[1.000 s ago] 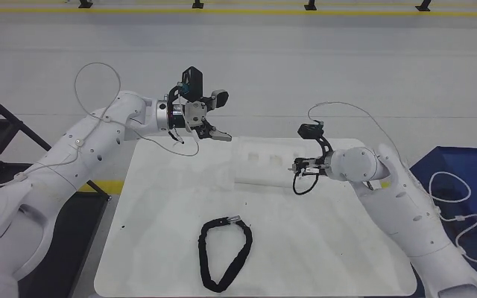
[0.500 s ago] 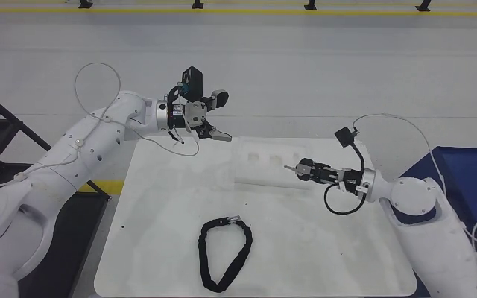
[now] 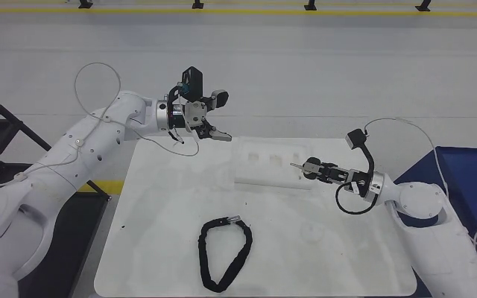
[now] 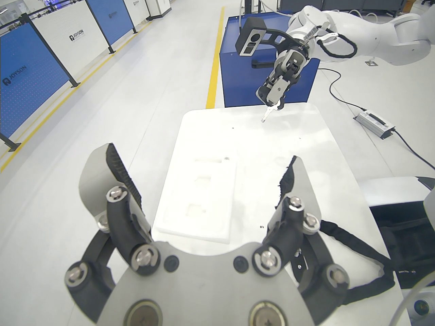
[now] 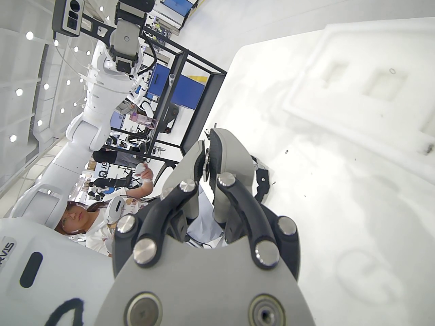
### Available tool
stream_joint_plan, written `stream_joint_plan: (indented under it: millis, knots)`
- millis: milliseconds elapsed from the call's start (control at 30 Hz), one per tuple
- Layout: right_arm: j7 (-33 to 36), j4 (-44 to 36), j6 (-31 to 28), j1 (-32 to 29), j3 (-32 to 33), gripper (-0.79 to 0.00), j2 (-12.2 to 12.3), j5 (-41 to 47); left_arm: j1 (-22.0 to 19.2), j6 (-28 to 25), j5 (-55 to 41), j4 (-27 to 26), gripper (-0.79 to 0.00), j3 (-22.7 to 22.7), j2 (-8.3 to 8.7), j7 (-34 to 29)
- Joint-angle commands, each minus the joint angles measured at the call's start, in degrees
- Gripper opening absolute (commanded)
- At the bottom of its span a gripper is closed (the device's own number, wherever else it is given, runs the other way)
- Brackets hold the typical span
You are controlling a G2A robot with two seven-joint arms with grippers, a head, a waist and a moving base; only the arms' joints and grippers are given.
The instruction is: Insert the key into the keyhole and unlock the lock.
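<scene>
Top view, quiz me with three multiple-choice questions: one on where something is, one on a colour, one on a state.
1. Where is the chain lock?
A on the floor
B on the table, towards the edge nearest the robot
C lifted in the air

2. What colour is the chain lock?
A black
B white
C blue

3. How is the right gripper?
A open and empty
B shut on the key
C shut on the chain lock

Answers:
1 B, it lies looped on the tabletop.
2 A, it shows dark against the white table.
3 B, the key's blade sticks out from the closed fingers.
</scene>
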Motion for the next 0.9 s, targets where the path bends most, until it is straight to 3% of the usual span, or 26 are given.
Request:
stream_joint_plan:
  millis: [0, 167, 333, 867]
  knots:
    - [0.0, 0.0, 0.0, 0.0, 0.0, -0.785, 0.0, 0.0, 0.0, 0.0, 0.0, 0.0, 0.0, 0.0, 0.0, 0.0]
    - [0.0, 0.0, 0.0, 0.0, 0.0, -0.785, 0.0, 0.0, 0.14, 0.38, 0.12, -0.13, 0.0, -0.04, 0.0, -0.24]
    - [0.0, 0.0, 0.0, 0.0, 0.0, -0.785, 0.0, 0.0, 2.02, 2.74, 5.34, -4.91, 0.0, -1.47, 0.54, -3.85]
    - [0.0, 0.0, 0.0, 0.0, 0.0, -0.785, 0.0, 0.0, 16.77, 0.0, 20.01, -7.93, 0.0, -1.65, 3.22, 2.16]
